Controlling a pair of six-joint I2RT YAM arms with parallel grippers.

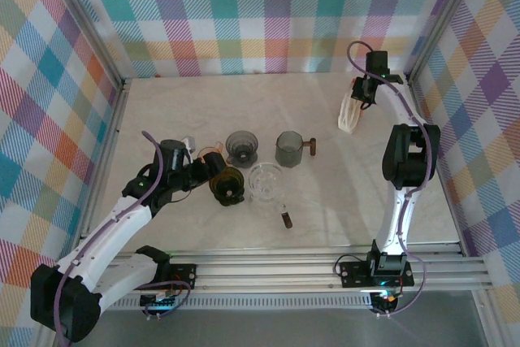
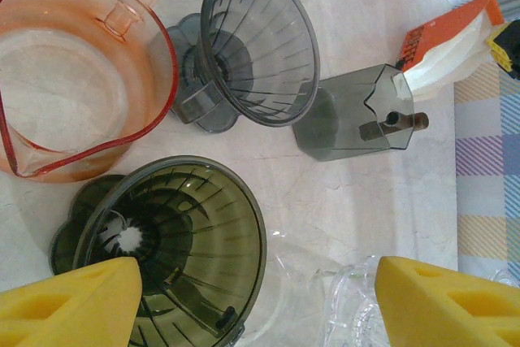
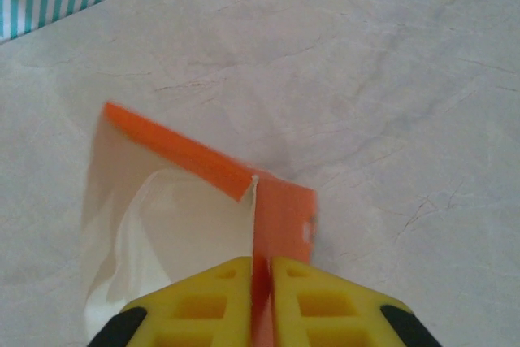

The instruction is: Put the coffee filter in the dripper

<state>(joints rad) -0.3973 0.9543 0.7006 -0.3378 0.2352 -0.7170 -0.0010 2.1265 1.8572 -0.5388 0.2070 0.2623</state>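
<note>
Well back on the right side of the table [image 1: 162, 103], near the plaid wall, the right gripper [image 3: 260, 270] has its yellow fingers [image 3: 203, 302] pressed together on the orange flap of the filter pack [image 3: 175, 217]. The pack is a clear bag with an orange card top and white filters inside. It reaches out ahead of the fingers over the marbled top, and whether it touches the table cannot be told. From above it shows as a pale wedge just beside that gripper, well apart from the drippers.

The left gripper [image 2: 256, 282] is at the middle-left of the table with its fingers [image 2: 73, 310] spread wide, pinching nothing. Just ahead of them, in the gap, are a dark dripper [image 2: 175, 233] on the left and a clear dripper [image 2: 349, 298] on the right, close together. Beyond the dark one stands an orange jug [image 2: 73, 79], with a grey dripper [image 2: 260, 38] just beside it and a grey mug [image 2: 357, 111] with a brown handle next along. A clear glass vessel with a brown handle is near the front of the table, close to the clear dripper.
</note>
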